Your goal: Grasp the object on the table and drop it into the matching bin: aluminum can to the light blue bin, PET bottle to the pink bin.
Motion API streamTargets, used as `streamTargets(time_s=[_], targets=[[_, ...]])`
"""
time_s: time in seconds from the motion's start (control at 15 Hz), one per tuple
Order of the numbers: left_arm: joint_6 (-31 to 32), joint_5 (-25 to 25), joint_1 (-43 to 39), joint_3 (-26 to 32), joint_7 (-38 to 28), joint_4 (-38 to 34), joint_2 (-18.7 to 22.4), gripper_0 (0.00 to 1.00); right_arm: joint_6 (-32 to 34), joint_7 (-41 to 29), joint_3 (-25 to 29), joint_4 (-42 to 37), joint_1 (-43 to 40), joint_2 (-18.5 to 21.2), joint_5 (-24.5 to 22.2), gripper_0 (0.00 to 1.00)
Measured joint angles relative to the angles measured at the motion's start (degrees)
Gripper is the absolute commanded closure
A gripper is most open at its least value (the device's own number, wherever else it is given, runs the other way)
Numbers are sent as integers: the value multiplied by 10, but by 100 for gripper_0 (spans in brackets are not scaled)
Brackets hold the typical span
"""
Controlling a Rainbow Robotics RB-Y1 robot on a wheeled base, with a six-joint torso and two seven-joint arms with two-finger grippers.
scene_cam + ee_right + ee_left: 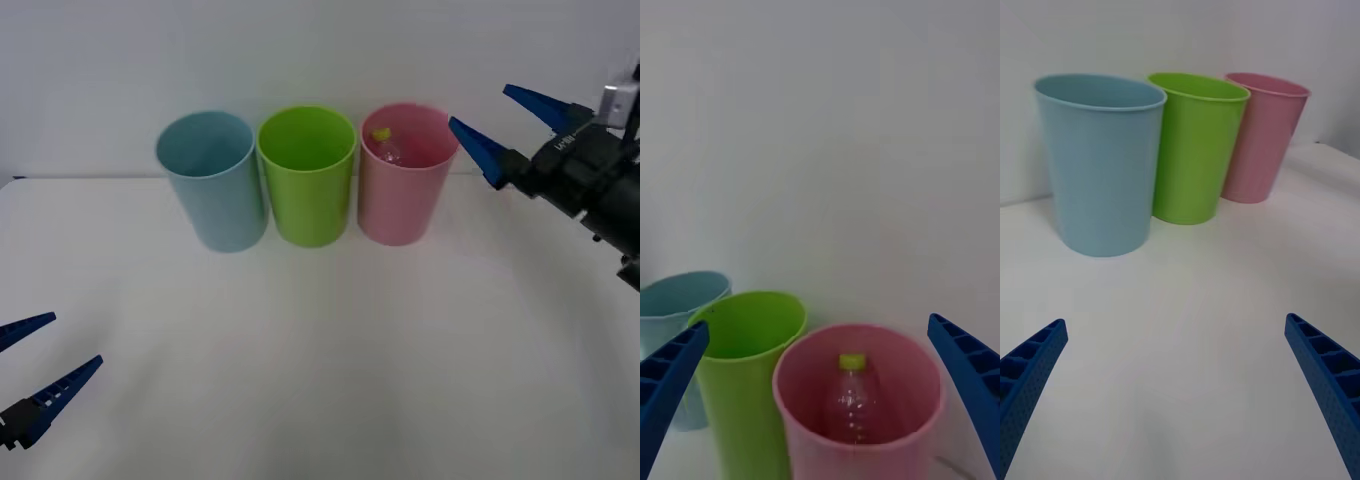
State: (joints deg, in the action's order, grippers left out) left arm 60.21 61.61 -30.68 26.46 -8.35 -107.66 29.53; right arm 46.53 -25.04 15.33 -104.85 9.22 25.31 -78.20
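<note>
Front view: three bins in a row at the far side of the table (320, 380), rims close together. Light blue bin (212, 180) at 11 o'clock from table centre, lime green bin (308, 175) at 12, pink bin (403, 172) at 1 o'clock. All three upright.

PET bottle (386, 145) is inside the pink bin, yellow-green cap up, resting against the inner wall on the green-bin side. Right wrist view confirms it: clear body of the bottle (854, 405) standing nearly upright within the pink bin (790, 405), cap below the rim.

Right gripper (505, 125) is raised at 2 o'clock, just beside the pink bin's rim and above its level, pointing toward the bins. Fingers spread wide and released, nothing between them. One blue finger (478, 150) tip is near the rim without touching it. In the right wrist view the gripper (820, 375) sits beside the pink bin with the lime green bin (752, 375) and light blue bin (670, 315) off to the side.

Left gripper (40, 360) is low at 8 o'clock, near the table's front edge, well apart from the bins. Fingers parted, empty. Left wrist view: gripper (1176, 375) over bare table (1187, 315), with light blue bin (1101, 165), lime green bin (1196, 146) and pink bin (1262, 139) ahead.
</note>
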Motion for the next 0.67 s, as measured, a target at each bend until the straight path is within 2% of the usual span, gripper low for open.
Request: streamTargets(time_s=[0.2, 0.4, 0.53, 0.67], targets=[[0, 0, 0, 0, 0, 0, 0, 0, 73, 2, 56, -58, -104, 0, 36, 0], [0, 0, 0, 0, 0, 0, 0, 0, 127, 13, 87, -65, -176, 0, 68, 0], [0, 0, 0, 0, 0, 0, 0, 0, 147, 22, 98, -65, -214, -1, 71, 0], [0, 0, 0, 0, 0, 0, 0, 0, 149, 33, 101, -77, -243, 0, 53, 0]])
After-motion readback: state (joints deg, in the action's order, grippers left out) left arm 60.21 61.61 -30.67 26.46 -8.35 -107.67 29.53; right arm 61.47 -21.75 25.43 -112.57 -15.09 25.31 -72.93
